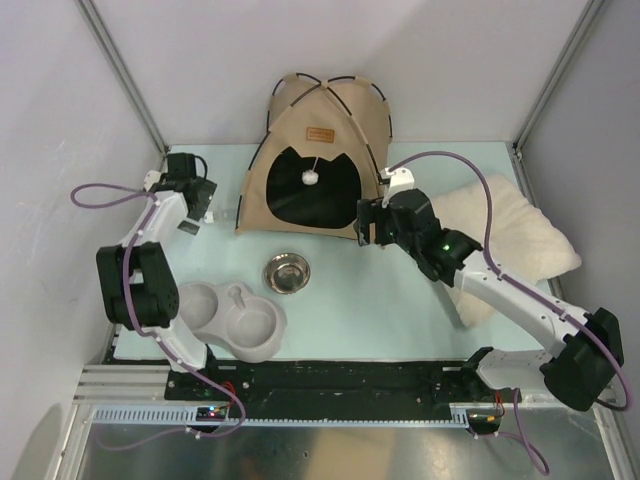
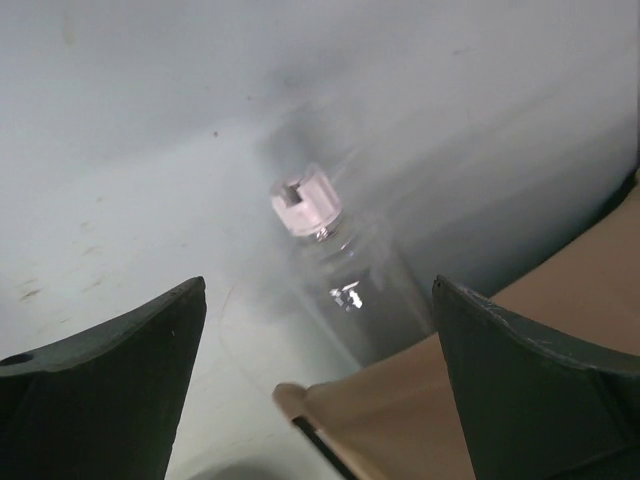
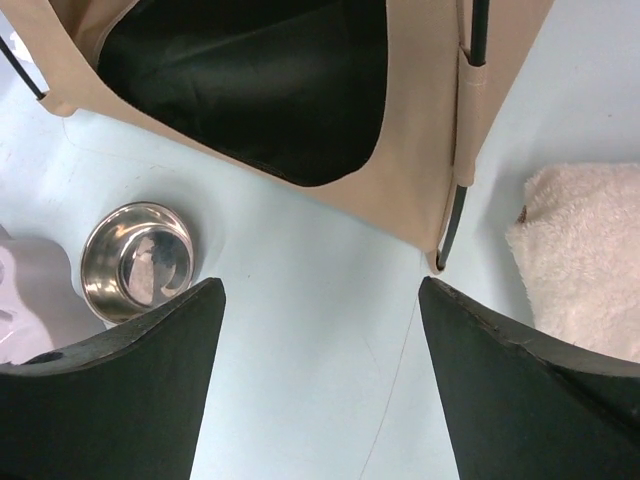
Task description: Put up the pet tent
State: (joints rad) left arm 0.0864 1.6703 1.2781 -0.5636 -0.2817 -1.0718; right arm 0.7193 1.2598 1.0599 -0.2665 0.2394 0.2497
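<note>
You see the pet tent (image 1: 318, 165) standing erect, far middle of the counter (image 1: 380, 290). Left claw (image 2: 318, 288) and right claw (image 3: 320, 285) both gape wide, nothing held, beside its front corners.

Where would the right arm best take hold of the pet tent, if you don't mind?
Probably the thin black pole at the pet tent's front right corner, coming from the near side with the right gripper: it runs exposed below its sleeve, while the fabric panels are broad and flat.
</note>
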